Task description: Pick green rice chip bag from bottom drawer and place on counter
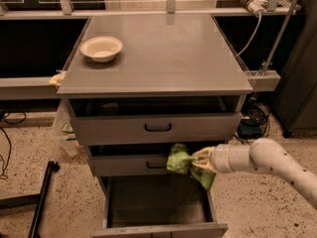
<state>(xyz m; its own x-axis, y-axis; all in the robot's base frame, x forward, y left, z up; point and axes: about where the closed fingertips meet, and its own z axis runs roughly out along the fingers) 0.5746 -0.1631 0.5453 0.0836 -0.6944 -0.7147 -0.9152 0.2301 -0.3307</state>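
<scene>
the gripper (201, 158) is reaching in from the right on its pale arm (270, 160), and its jaws are clenching the right side of the green rice chip bag (179, 161). the bag is hanging in the air against the face of the middle drawer (124, 165), above the open bottom drawer (148, 202) and not touching its floor. judging by that, the pick is looking done and the carry up to the counter (163, 58) is the step in hand. the next move is probably calling for a pull toward the near side before rising, since the top drawer (148, 129) is standing slightly open and the counter's near edge is overhanging right above the bag; a straight lift is risking a snag of the loose foil on either lip. once above that edge, there is looking to be plenty of room: the white bowl (101, 47) is sitting by the left edge, about midway back, well apart from the near right part of the top, which is lying closest to the arm.
</scene>
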